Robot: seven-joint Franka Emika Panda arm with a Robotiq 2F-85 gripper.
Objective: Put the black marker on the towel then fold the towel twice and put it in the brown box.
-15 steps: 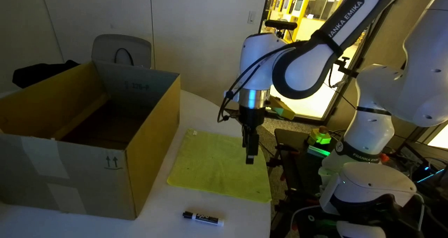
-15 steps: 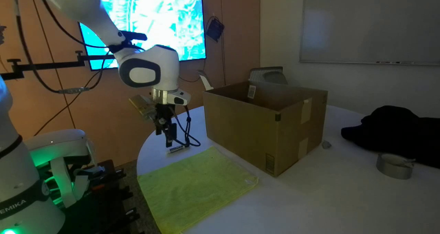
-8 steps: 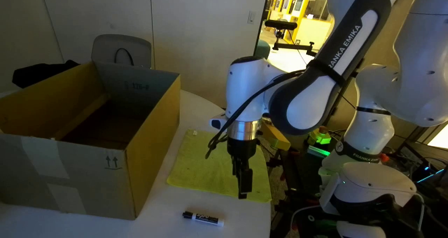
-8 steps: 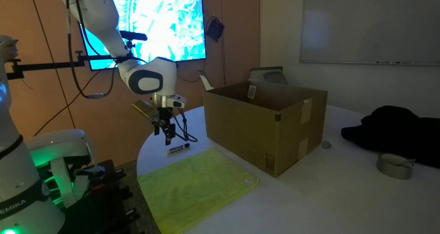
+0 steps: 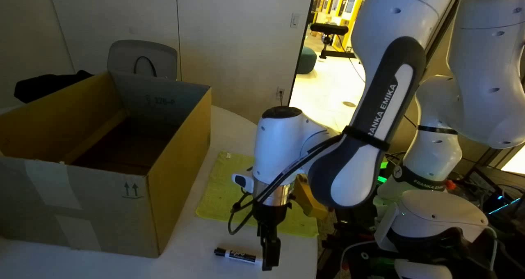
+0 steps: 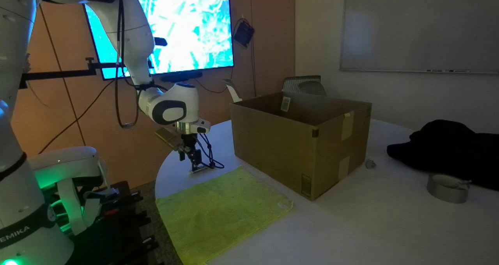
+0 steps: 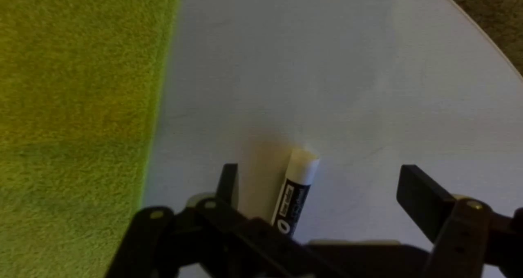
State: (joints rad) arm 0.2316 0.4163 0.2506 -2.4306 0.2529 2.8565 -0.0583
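The black marker (image 5: 240,256), with a white barrel end, lies on the white table beside the towel. In an exterior view it is partly hidden behind the gripper (image 6: 190,163). In the wrist view the marker (image 7: 296,188) lies between the open fingers of my gripper (image 7: 320,186), nearer the left finger and touching neither; its lower part is hidden. The gripper (image 5: 270,256) points down at the marker's white end, low over the table. The yellow towel (image 5: 225,188) lies flat and unfolded, also in view here (image 6: 226,214). The brown box (image 5: 180,180) stands open and upright beside it (image 6: 273,148).
The round white table (image 6: 370,226) has a curved edge near the marker (image 7: 470,20). A grey tape roll (image 6: 447,189) and a black cloth (image 6: 448,148) lie beyond the box. A grey chair (image 5: 143,55) stands behind the box.
My gripper has moved from above the towel to the marker's white end and come down low over the table. The marker, towel and box have not moved.
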